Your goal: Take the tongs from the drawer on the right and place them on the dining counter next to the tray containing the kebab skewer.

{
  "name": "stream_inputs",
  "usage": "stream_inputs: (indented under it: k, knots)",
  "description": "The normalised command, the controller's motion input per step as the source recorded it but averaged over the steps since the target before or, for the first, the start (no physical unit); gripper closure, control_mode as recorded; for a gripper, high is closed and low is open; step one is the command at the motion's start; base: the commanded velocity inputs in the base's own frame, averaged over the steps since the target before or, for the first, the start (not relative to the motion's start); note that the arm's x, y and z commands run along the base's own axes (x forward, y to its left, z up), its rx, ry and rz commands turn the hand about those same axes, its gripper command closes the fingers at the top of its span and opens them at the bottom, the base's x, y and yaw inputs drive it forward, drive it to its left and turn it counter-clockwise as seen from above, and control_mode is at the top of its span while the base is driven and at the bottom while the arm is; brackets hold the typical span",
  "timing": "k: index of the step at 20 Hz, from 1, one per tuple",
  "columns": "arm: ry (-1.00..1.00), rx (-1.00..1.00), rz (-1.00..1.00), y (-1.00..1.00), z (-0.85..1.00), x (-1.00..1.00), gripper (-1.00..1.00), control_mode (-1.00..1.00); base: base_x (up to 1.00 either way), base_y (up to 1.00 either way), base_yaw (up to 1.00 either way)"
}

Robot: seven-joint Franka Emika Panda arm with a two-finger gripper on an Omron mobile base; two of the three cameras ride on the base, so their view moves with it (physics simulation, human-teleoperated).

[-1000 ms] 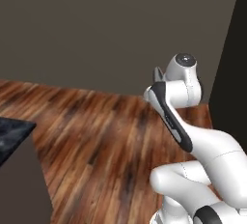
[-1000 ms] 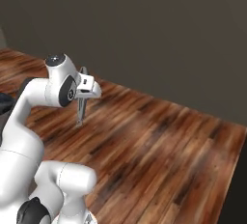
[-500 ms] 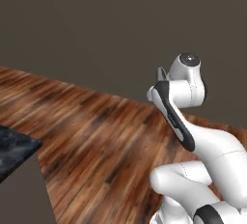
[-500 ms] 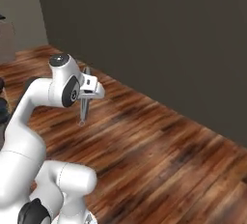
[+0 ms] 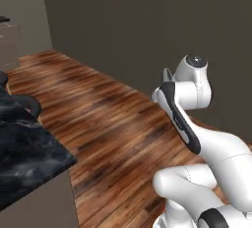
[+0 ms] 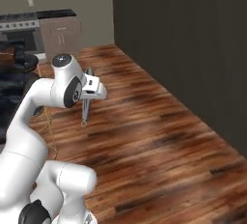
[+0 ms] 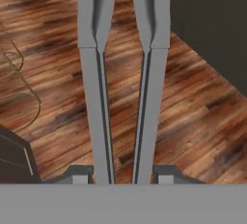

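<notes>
My gripper (image 6: 89, 92) hangs from the raised arm over the wooden floor, shut on the tongs (image 6: 85, 113), which point down. In the hand view the tongs (image 7: 96, 97) show as two long grey arms running up from between my gripper (image 7: 123, 175). They stand a little apart and nothing lies between them. A corner of the black marble dining counter (image 5: 29, 158) juts in at the lower left of the left base view, and the dining counter (image 6: 10, 80) also shows at the left of the right base view. The tray and the kebab skewer are out of view.
A dark wall (image 6: 183, 39) runs along the right side of the floor. Far back stand a stove (image 6: 19, 35) and a light-brown cabinet (image 6: 60, 34) with drawer fronts. A thin wire frame (image 7: 17, 78) stands on the floor near the counter. Dark rounded shapes (image 5: 22, 105) sit beside the counter.
The whole picture has swung as the base turns. The counter corner has come further into the left base view, and the stove and cabinet have appeared in the right. The grip on the tongs is unchanged.
</notes>
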Motion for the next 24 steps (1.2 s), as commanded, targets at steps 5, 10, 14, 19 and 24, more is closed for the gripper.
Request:
stream_inputs:
  k: [5, 10, 14, 19, 24]
  knots:
    - [0.00, 0.00, 0.00, 0.00, 0.00, 0.00, 1.00, 1.00, 0.93, 0.00, 0.66]
    - [0.00, 0.00, 0.00, 0.00, 0.00, 0.00, 1.00, 1.00, 0.85, -0.05, 0.69]
    - [0.00, 0.00, 0.00, 0.00, 0.00, 0.00, 1.00, 1.00, 0.69, -0.44, 0.64]
    - [0.00, 0.00, 0.00, 0.00, 0.00, 0.00, 1.00, 1.00, 0.28, -0.75, 0.52]
    - [0.00, 0.00, 0.00, 0.00, 0.00, 0.00, 1.00, 1.00, 0.03, -0.92, 0.31]
